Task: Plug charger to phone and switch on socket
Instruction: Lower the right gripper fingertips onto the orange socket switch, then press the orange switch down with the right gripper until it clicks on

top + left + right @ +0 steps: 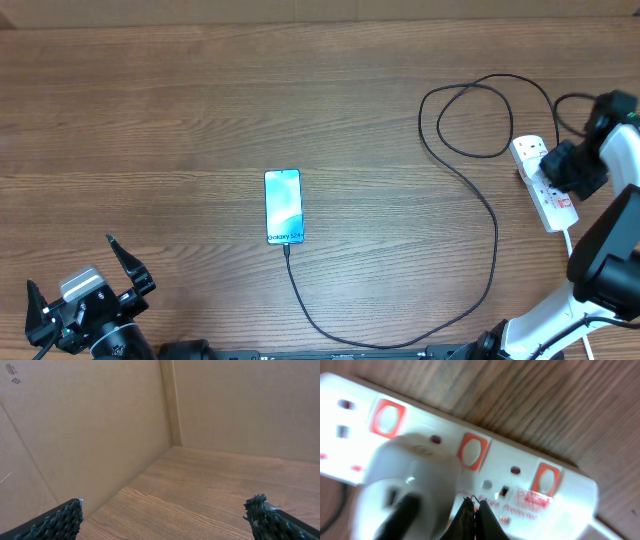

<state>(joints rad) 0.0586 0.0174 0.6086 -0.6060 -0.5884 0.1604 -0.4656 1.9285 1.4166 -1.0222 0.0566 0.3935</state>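
**A:** Where does the phone [283,207] lie?

**B:** Flat near the middle of the wooden surface [150,120], screen up and lit. The charger [496,240] leaves its lower edge, sweeps toward the near side, climbs on the right and loops before it reaches the socket [553,205]. From above the plug looks seated in the phone, though it is too small to be sure.

**A:** And the right tool [475,504]?

**B:** Over the socket, with its fingertips pinched together and nothing between them. I judge that a narrow point like this suits prodding a small rocker better than a spread pair would. It sits just beside a white adapter [410,485] and close under the middle of three red switches [471,451].

**A:** Is it touching the strip?

**B:** I cannot tell, because the wrist view is very close and blurred.

**A:** And the left tool [68,262]?

**B:** It is at the near-left corner, well apart from the phone, spread wide and holding nothing. Its camera sees only bare wood and a cardboard wall [90,435]. My guess is that it keeps clear so the cable lies undisturbed.

**A:** What remains to be done?

**B:** Probably only the switch. The strip looks light and nothing pins it down, so a slanted push could make it skid. A press straight down on the rocker seems safest.
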